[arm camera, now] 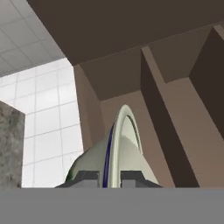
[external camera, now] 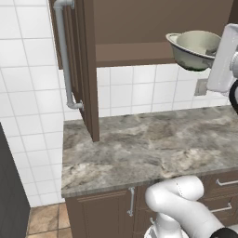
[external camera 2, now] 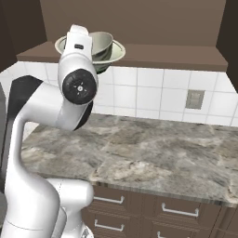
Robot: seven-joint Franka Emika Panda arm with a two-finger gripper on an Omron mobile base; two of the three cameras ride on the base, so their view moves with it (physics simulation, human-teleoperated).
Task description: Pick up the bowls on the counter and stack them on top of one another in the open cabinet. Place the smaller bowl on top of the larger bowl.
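Wide cream larger bowl, dark-green beneath, flared rim pinched in the hand.

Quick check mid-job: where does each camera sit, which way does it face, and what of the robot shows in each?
Left base view: behind the arm to its left, facing the counter and open cabinet; white arm lower right.
Right base view: behind to its right, same scene; arm at left.
Hand view: on the hand, looking into the cabinet; fingers grip the bowl rim.
Shared: both base views show the bowl.
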